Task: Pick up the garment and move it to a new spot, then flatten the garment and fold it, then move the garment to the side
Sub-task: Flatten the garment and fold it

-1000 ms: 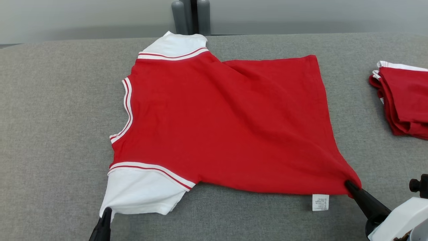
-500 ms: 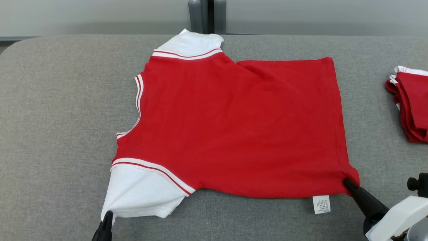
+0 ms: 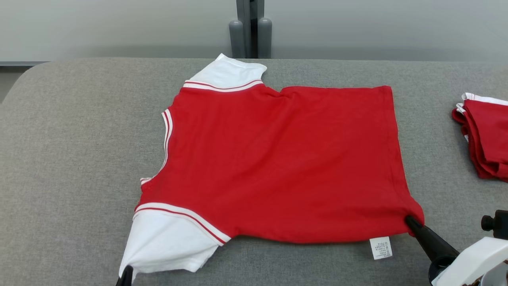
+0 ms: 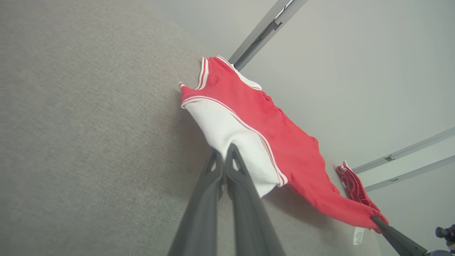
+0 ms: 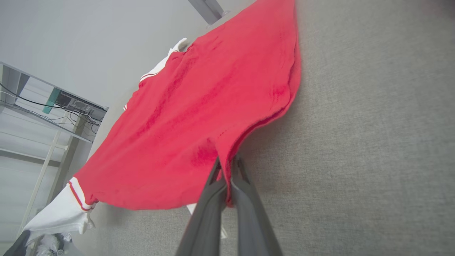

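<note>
R gripper (image 3: 408,219) was clenched on the garment's hem corner (image 3: 416,210), just right of the care label (image 3: 380,248). Its wrist view showed red cloth pinched btwn the two dark fingers. L gripper (image 3: 127,273) was clamped shut on the cuff of the near sleeve (image 3: 166,238), well left of the label. Both pinches sat on the robot-side edge, prob. b/c holding two ends of one edge lets the arms tension and drag the cloth w/o bunching it.

Garment (image 3: 278,159), red w/ white sleeves, lay spread on the grey table (image 3: 71,151), its body reaching up and left from the label. The far sleeve (image 3: 226,73) lay diagonally opposite the label, at the table's back edge. At both pinch points the cloth was raised a little off the table, w/ shadow under it in the wrist views. The rest lay flat w/ only faint creases.

Judged: flatten step, close to done; fold not begun. The label poked out below the hem, so the shirt was maybe inside out; couldn't tell.

A folded red stack (image 3: 484,139) sat well right of and beyond the label, apart from the garment. That was likely the "side" spot for finished pieces.
</note>
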Available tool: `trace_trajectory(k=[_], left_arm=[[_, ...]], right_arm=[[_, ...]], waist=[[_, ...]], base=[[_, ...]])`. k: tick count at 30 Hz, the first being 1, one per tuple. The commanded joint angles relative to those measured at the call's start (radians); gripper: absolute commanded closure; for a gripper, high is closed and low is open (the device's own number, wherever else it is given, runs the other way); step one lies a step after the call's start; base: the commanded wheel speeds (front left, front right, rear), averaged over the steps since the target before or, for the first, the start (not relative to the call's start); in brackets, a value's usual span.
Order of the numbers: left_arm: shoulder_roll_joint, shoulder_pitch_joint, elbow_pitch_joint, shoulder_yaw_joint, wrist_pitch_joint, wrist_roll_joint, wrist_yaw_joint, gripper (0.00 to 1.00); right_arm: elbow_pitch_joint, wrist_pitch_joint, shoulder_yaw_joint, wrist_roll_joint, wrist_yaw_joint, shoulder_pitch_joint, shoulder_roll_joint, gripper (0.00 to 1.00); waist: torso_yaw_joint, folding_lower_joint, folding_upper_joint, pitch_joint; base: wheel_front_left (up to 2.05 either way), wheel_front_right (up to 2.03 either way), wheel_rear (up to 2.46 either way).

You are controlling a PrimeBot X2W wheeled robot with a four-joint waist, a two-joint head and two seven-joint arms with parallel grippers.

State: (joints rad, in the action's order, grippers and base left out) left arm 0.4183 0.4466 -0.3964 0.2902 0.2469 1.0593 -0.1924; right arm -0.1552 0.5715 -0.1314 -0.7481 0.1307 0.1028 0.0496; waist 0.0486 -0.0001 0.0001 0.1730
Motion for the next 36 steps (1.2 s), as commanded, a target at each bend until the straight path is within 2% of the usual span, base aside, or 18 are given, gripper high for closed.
trace_trajectory(k=[1,7,14,23,36], left_arm=[[0.003,0.010,-0.004,-0.003,0.001,0.000,-0.003,1.00],[0.014,0.039,0.004,0.002,-0.018,0.009,-0.016,1.00],[0.021,0.010,0.029,0.025,-0.033,0.015,0.031,1.00],[-0.023,-0.075,0.058,-0.008,-0.019,0.054,0.067,1.00],[-0.032,-0.139,0.102,-0.002,-0.033,0.051,0.063,1.00]], right_arm=[[0.000,-0.005,-0.002,-0.005,0.000,0.004,0.003,1.00],[0.002,-0.008,0.004,-0.009,0.000,0.005,0.003,1.00],[0.007,-0.003,0.013,-0.008,0.000,0.000,0.003,1.00],[0.026,0.006,0.043,-0.005,0.000,0.027,0.003,1.00],[0.060,0.015,0.073,-0.011,0.000,0.022,0.004,1.00]], waist=[[0.002,0.0001,-0.0001,-0.002],[0.008,0.0001,-0.0001,-0.006],[-0.009,0.0001,-0.0001,-0.013],[-0.058,0.0001,-0.0001,-0.024],[-0.079,0.0001,-0.0001,-0.070]], base=[[0.00,0.00,0.00],[0.00,0.00,0.00],[0.00,0.00,0.00],[0.00,0.00,0.00],[0.00,0.00,0.00]])
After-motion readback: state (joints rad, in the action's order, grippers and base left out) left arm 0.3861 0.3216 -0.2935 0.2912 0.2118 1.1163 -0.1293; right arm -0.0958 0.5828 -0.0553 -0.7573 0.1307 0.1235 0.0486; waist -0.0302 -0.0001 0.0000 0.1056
